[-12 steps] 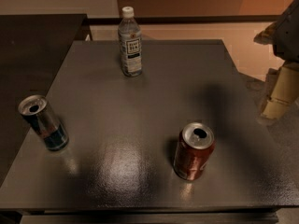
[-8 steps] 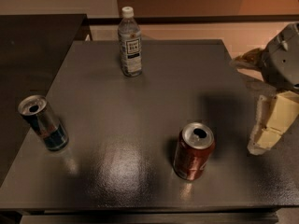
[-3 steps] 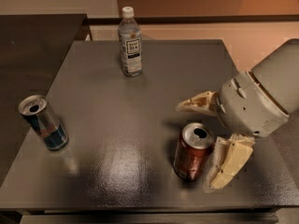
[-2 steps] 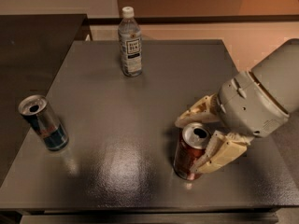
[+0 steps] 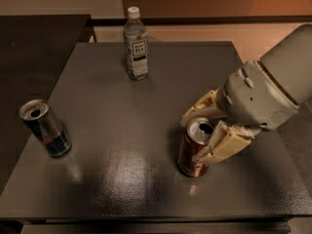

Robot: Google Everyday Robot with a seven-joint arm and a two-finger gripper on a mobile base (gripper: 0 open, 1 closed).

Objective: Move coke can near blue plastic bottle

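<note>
The coke can (image 5: 187, 152), red with a silver open top, stands upright on the dark grey table (image 5: 122, 101) at the front right. My gripper (image 5: 191, 140) reaches in from the right. One cream finger lies behind the can's top and the other presses on its front right side, so the jaws are closed on the can. The can still rests on the table. The blue plastic bottle (image 5: 136, 45), clear with a white cap and a white and dark blue label, stands upright at the far middle of the table, well away from the can.
A slimmer blue-and-silver can (image 5: 46, 129) stands upright near the table's left edge. A dark counter (image 5: 29, 43) adjoins the table on the left. Tan floor lies beyond the far and right edges.
My gripper came in from the right edge, moved down and left to the coke can, and its fingers closed around it. The bottle and blue-and-silver can have not moved.
</note>
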